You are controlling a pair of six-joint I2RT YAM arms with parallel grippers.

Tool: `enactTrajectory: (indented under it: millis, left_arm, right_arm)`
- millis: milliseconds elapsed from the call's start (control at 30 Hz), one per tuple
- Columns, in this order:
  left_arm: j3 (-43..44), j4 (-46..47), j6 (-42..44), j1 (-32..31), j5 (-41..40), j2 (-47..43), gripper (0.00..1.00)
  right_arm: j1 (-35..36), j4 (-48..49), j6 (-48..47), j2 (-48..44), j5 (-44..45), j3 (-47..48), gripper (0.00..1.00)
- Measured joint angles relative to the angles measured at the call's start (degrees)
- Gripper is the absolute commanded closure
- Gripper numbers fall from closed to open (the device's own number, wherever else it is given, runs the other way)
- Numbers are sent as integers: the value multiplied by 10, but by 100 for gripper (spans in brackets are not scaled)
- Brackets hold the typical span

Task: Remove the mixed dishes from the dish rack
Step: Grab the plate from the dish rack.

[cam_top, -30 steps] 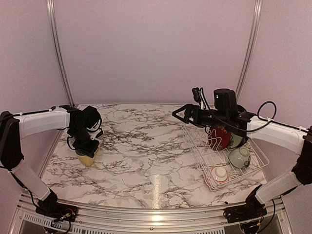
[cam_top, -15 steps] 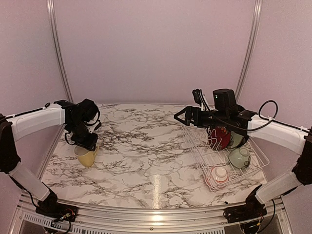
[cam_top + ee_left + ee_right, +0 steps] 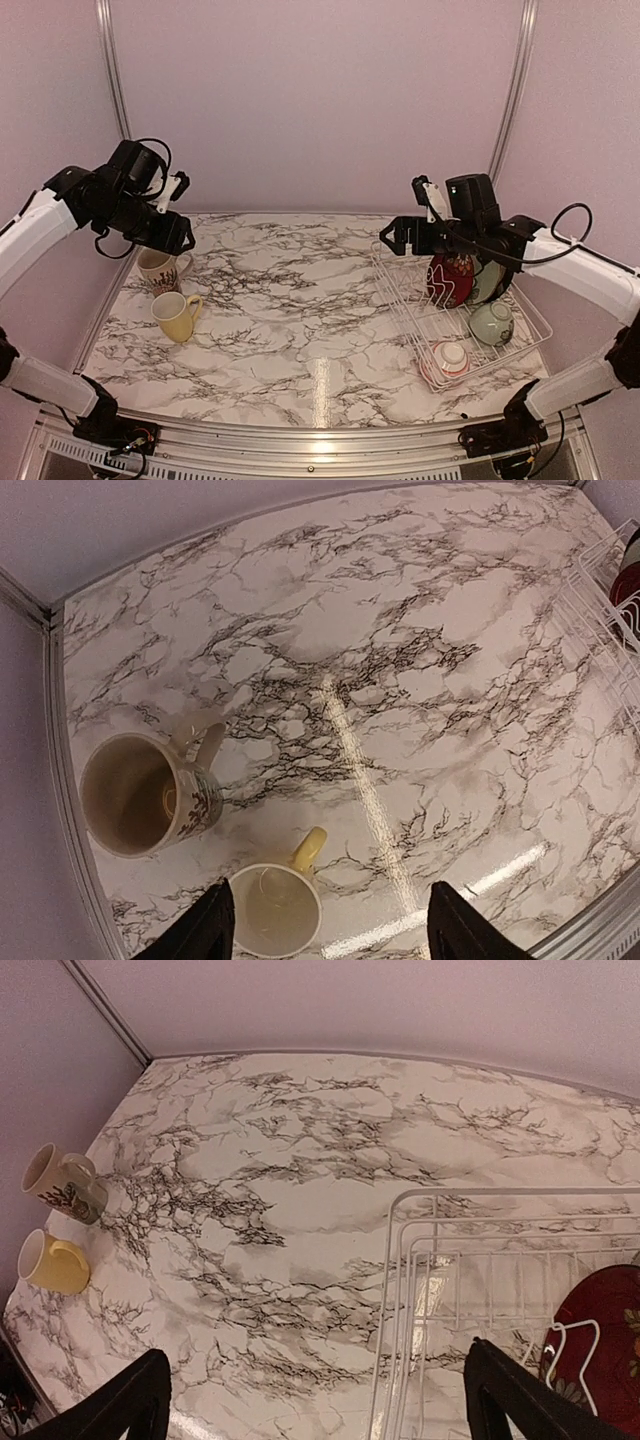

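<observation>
**Two mugs on the table, both claws wide and empty**

The left gripper (image 3: 172, 232) hangs in the air above the far left part of the marble table (image 3: 300, 300). In the left wrist view its two fingers (image 3: 200, 935) stand wide apart and nothing is between them. The yellow mug (image 3: 175, 315) stands upright on the table below this gripper, and in the wrist view it is seen just beside the left finger. The cream printed mug (image 3: 158, 268) stands upright just beside the yellow one, on its far side, close to the left edge of the table. Neither mug touches the gripper.

The right gripper (image 3: 395, 237) hangs above the far left corner of the dish rack (image 3: 400, 290), also opened wide and holding nothing. The red patterned plate (image 3: 450, 280) stands on its edge in the rack, near this gripper but apart from it. A pale green bowl (image 3: 492, 323) and a red-rimmed white bowl (image 3: 450, 358) sit in the nearer part of the rack, well apart from the gripper.
</observation>
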Motion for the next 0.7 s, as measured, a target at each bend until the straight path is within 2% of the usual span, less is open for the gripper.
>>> enactTrajectory:
  millis: [200, 300, 433, 567, 700]
  left_arm:
    - [9, 69, -13, 0, 69, -87, 8]
    - [-55, 163, -48, 0, 125, -158, 2]
    - [-160, 288, -104, 0, 192, -232, 1]
    - [-252, 415, -168, 0, 246, -268, 1]
    - [-311, 523, -231, 0, 274, -273, 1]
  right_arm:
    - [-24, -46, -26, -39, 73, -2, 2]
    - [-53, -67, -37, -59, 102, -2, 4]
    - [-129, -86, -45, -74, 121, -4, 8]
    - [-223, -105, -45, -79, 135, -10, 22]
    - [-308, -120, -57, -76, 164, -9, 24]
